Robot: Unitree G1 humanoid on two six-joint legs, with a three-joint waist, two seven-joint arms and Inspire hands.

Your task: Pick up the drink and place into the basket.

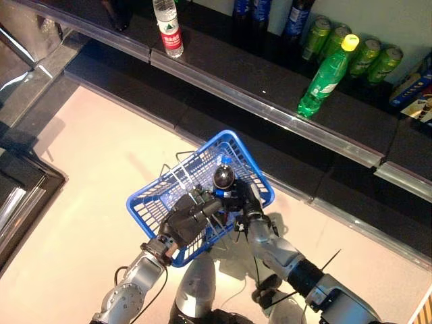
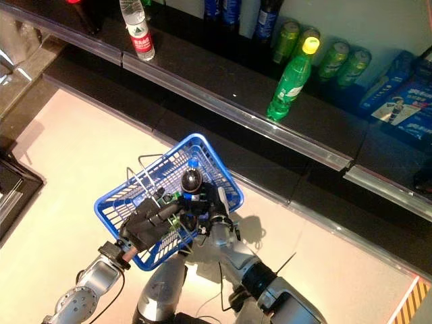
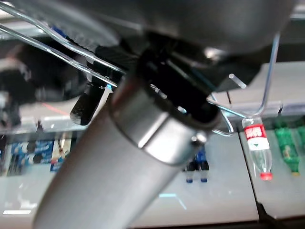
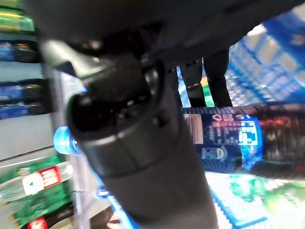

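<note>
The drink is a dark bottle (image 1: 224, 177) with a blue label (image 4: 228, 138) and a blue cap. My right hand (image 1: 246, 202) is shut round it, thumb (image 4: 138, 157) across its body. The bottle hangs inside the blue plastic basket (image 1: 150, 208), above its mesh floor; I cannot tell whether it touches the basket. My left hand (image 1: 185, 219) is curled round the basket's wire handles (image 3: 57, 52) at the near rim and holds the basket above the pale floor. The two hands are close together over the basket's near side.
A dark shelf (image 1: 270, 108) runs across the far side. On it stand a clear water bottle (image 1: 169, 30), a green bottle with a yellow cap (image 1: 327, 77), several green cans (image 1: 368, 54) and dark blue bottles (image 1: 260, 10). Dark fixtures stand at the left.
</note>
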